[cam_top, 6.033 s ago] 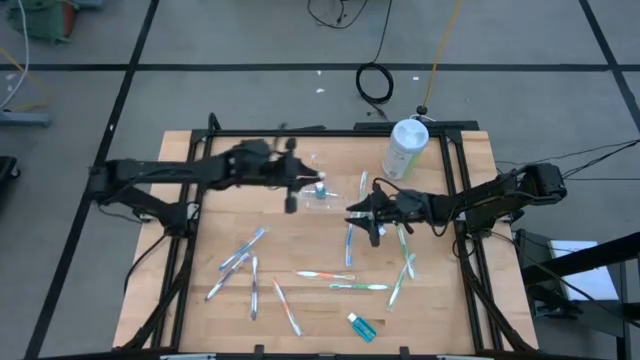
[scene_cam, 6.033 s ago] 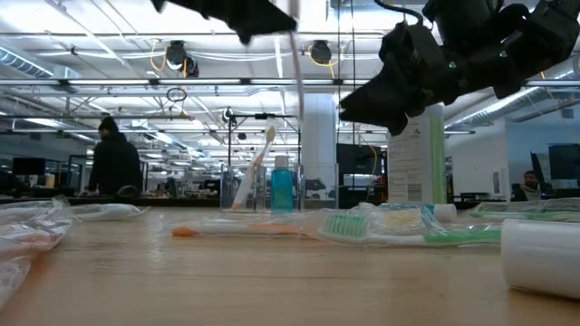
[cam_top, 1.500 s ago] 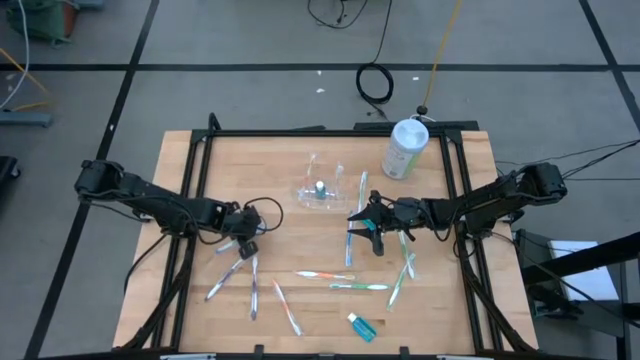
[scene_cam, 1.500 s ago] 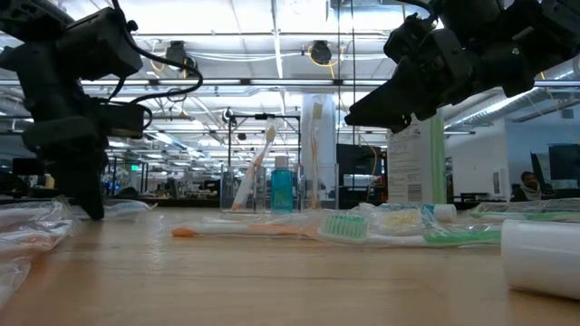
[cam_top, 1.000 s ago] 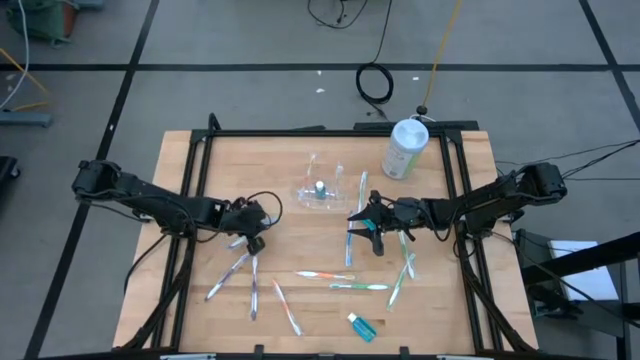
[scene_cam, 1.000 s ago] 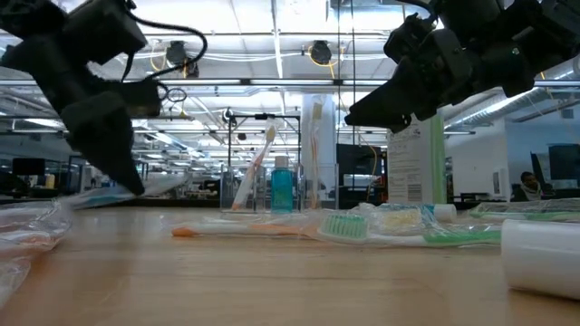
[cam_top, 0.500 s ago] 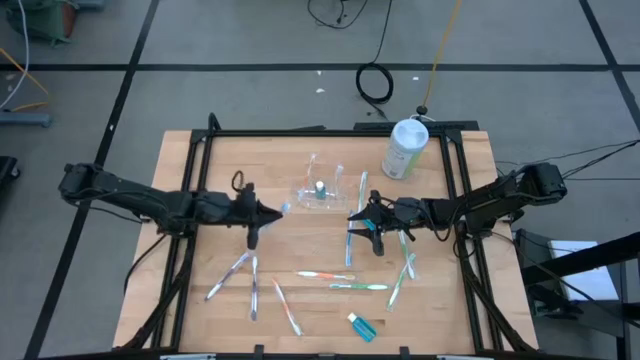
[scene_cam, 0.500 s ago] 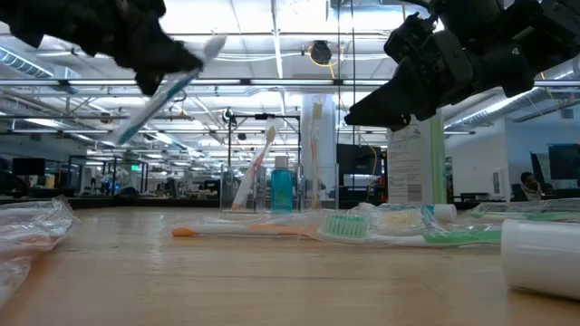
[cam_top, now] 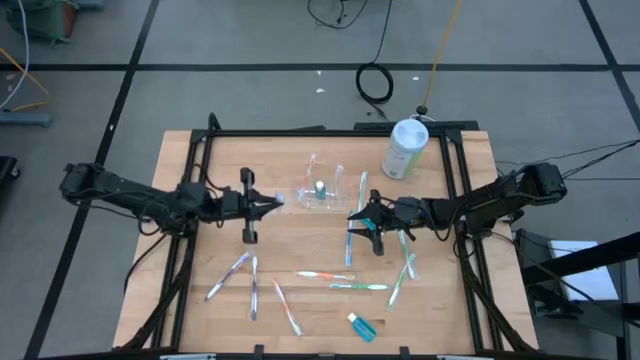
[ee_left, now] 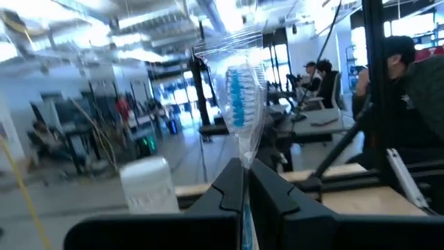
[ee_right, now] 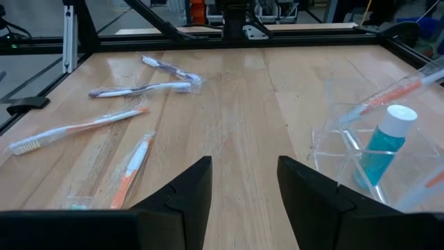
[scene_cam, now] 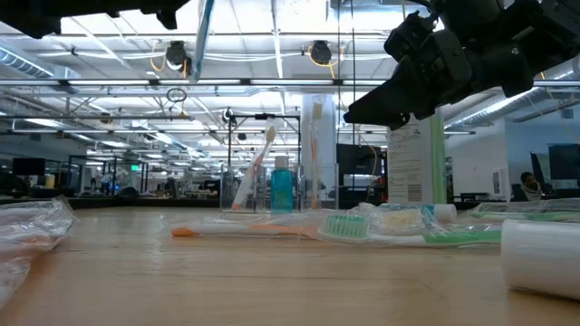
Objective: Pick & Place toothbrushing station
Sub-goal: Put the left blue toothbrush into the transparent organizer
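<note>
Left end effector point(cam_top: 272, 203) is clamped on a wrapped toothbrush point(ee_left: 239, 87); right end effector point(cam_top: 353, 216) gapes empty.

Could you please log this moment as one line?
left gripper: shut on wrapped toothbrush, raised | right gripper: open, beside toothbrushing station | canister: upright

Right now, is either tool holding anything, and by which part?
The left tool pinches a blue-bristled toothbrush in clear plastic wrap by its handle, bristle head pointing away from the fingers. The right tool is open and holds nothing.
</note>
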